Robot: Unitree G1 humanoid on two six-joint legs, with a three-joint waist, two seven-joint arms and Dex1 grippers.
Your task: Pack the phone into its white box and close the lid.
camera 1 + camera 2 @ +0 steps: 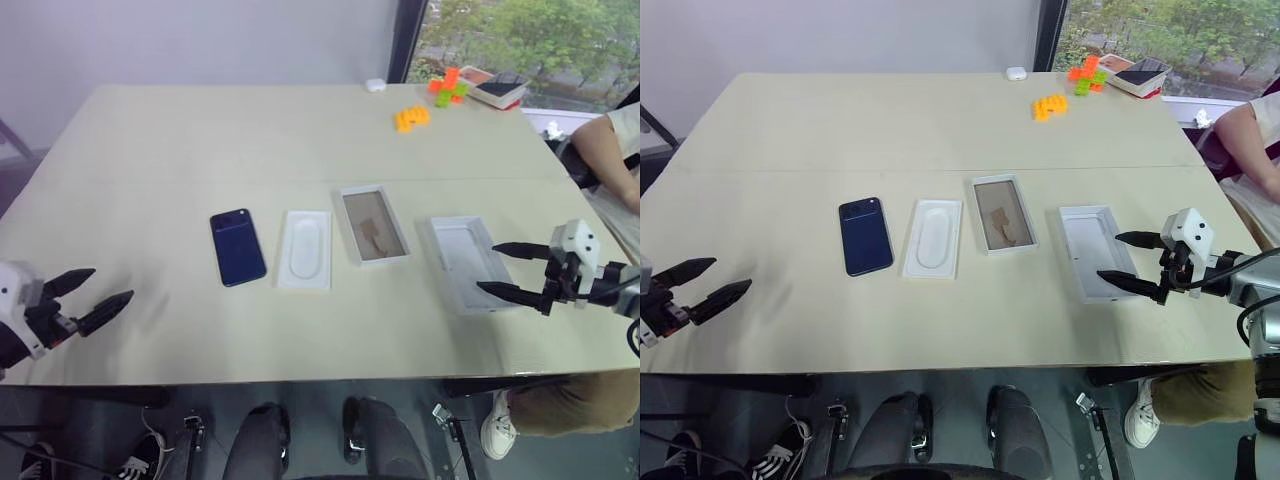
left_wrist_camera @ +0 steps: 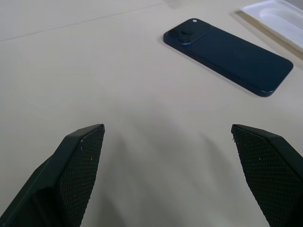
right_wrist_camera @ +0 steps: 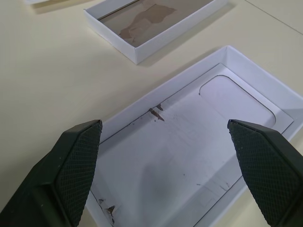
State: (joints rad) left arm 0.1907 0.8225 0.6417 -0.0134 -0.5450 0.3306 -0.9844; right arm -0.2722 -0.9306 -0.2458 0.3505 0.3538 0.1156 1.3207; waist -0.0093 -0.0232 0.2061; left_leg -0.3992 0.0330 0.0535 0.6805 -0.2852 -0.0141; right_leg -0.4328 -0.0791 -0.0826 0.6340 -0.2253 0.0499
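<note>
The navy-blue phone [image 1: 237, 247] lies back-up on the table, left of centre, camera cluster at its far corner. The white box [image 1: 373, 224], brownish inside, sits open right of centre. The lid [image 1: 466, 264] rests inside-up, pale grey, at the right. My left gripper [image 1: 90, 294] hovers open near the table's front left edge, pointing toward the phone [image 2: 227, 54] and well short of it. My right gripper [image 1: 506, 269] stands open at the lid's near right end, its fingers straddling the lid [image 3: 189, 142], with the box [image 3: 147, 21] beyond.
A flat white insert [image 1: 305, 248] with an oval recess lies between phone and box. Orange and green blocks [image 1: 412, 118], a small white case [image 1: 375, 85] and a red-edged book [image 1: 497, 88] sit at the far right. A person's arm [image 1: 615, 150] is at the right edge.
</note>
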